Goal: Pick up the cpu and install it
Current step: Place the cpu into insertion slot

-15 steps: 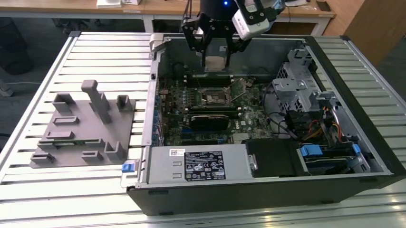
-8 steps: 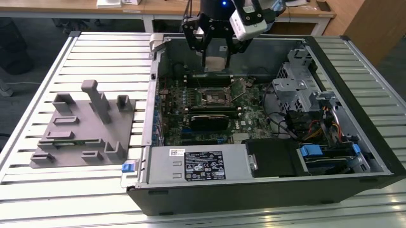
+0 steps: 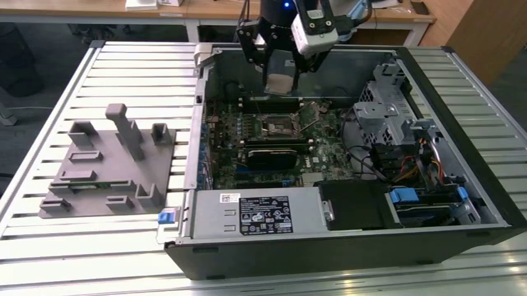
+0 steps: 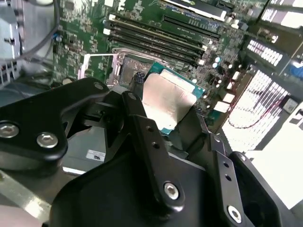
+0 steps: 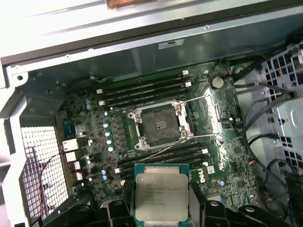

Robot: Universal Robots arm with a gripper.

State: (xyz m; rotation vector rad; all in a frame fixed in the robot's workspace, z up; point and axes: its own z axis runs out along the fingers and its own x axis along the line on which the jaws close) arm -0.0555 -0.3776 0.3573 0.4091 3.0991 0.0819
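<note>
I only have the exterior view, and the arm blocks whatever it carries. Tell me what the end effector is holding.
Observer: In both wrist views the end effector is shut on the cpu.
Operator: Report the socket's state.
Observer: In the first wrist view the socket looks empty, with no chip seated in it.
Operator: Say whether the cpu touches it.
Observer: No. The cpu is held apart from the socket, with black memory slots showing between them in the first wrist view.
</note>
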